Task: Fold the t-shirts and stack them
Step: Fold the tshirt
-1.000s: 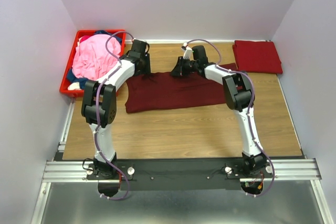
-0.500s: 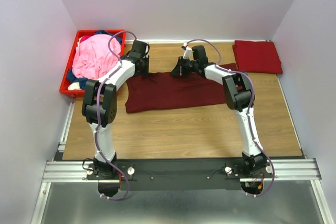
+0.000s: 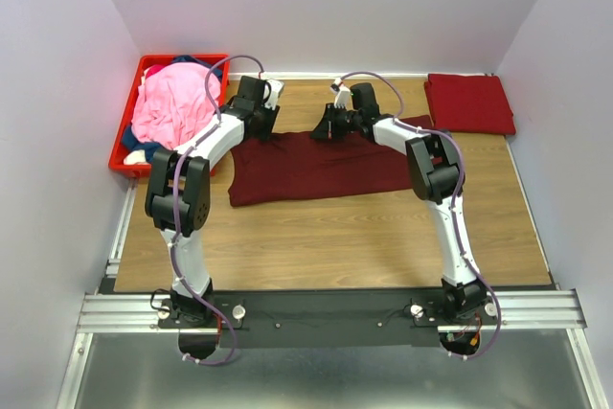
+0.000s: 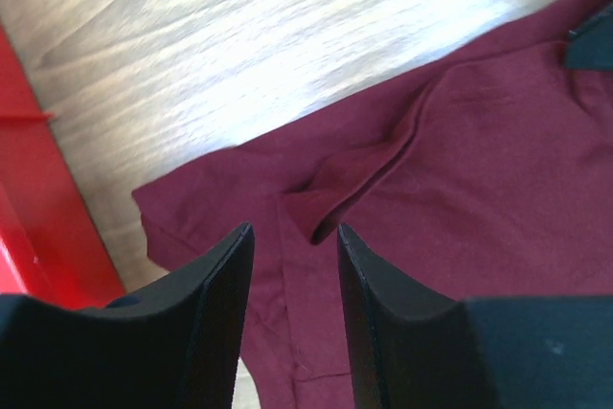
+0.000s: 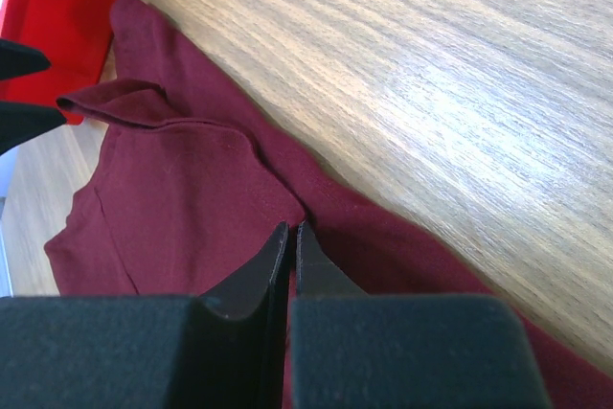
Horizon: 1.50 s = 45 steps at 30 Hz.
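Holding anything? — Desk
My right gripper is pinched shut on the far edge of the maroon t-shirt; my left gripper hovers part-open over its creased corner. Shirt lies spread on the tabletop. — Operator

Left hand tipped downward, half open, right hand tipped downward, pinched closed

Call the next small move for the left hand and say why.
Probably lower the left hand and close it on the raised fold of the maroon shirt. Its jaws stand open over that fold, gripping nothing, while the right hand looks pinched shut on the shirt's far edge, so both need a hold before folding.
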{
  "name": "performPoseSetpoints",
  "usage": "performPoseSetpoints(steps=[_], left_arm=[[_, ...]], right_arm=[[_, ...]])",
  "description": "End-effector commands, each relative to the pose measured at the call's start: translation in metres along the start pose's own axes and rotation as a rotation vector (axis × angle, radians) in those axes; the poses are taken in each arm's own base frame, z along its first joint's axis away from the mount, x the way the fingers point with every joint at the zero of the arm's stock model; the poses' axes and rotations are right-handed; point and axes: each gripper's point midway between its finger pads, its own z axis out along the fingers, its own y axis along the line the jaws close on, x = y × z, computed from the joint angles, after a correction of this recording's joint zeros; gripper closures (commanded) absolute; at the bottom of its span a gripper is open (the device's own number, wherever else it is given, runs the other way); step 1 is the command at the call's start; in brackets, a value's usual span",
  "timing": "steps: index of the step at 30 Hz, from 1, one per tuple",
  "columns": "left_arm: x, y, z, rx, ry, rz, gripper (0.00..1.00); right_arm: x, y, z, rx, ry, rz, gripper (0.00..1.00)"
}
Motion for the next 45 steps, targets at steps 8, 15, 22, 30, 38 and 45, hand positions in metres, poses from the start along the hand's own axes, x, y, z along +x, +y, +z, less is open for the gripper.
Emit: performPoseSetpoints(steps=[8,15,22,30,38,45], left_arm=[[-0.018,-0.006,-0.007,0.062,-0.070,0.087,0.52],[-0.019,-0.010,0.000,0.087,-0.068,0.095,0.75],[-0.010,-0.012,0.005,0.099,-0.048,0.096,0.76],[-0.003,-0.012,0.014,0.094,-0.021,0.092,0.75],[-0.010,-0.007,0.007,0.068,-0.038,0.087,0.96],[-0.010,-0.005,-0.003,0.053,-0.048,0.080,1.00]], right_arm=[[0.012,-0.001,0.009,-0.022,0.026,0.005,0.91],[0.009,0.000,0.009,-0.020,0.022,-0.001,0.91],[0.007,0.001,0.008,-0.025,0.019,0.000,0.91],[0.007,0.002,0.007,-0.025,0.018,-0.004,0.91],[0.006,0.005,0.006,-0.031,0.018,-0.013,0.91],[0.001,0.012,-0.004,-0.024,0.009,-0.048,0.99]])
